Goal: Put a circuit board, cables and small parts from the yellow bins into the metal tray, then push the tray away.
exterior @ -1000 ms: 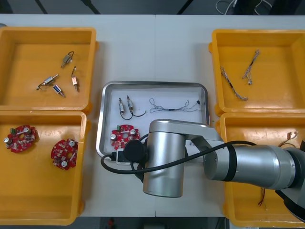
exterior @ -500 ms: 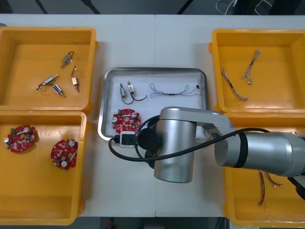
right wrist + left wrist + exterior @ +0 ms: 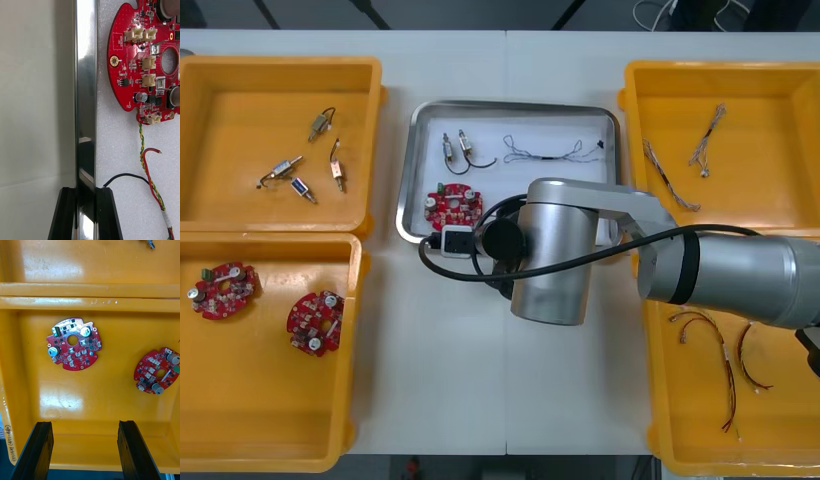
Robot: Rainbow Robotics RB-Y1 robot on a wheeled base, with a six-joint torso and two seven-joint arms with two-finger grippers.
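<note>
Right wrist view, right tool (image 3: 85, 188) pinching shiny metal tray (image 3: 85, 75)

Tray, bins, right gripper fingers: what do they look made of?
Metal tray: polished metal, likely steel; rim mirrors its surroundings; white inside grainy, maybe foam. Yellow bins: glossy moulded plastic, soft highlights, rounded lips. Right gripper fingers, clamped on the rim: dull black, plastic or coated metal, can't tell. Left gripper hangs open over a bin.

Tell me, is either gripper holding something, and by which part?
The right gripper clamps the metal tray by its near rim; the left gripper, open, holds nothing.
</note>
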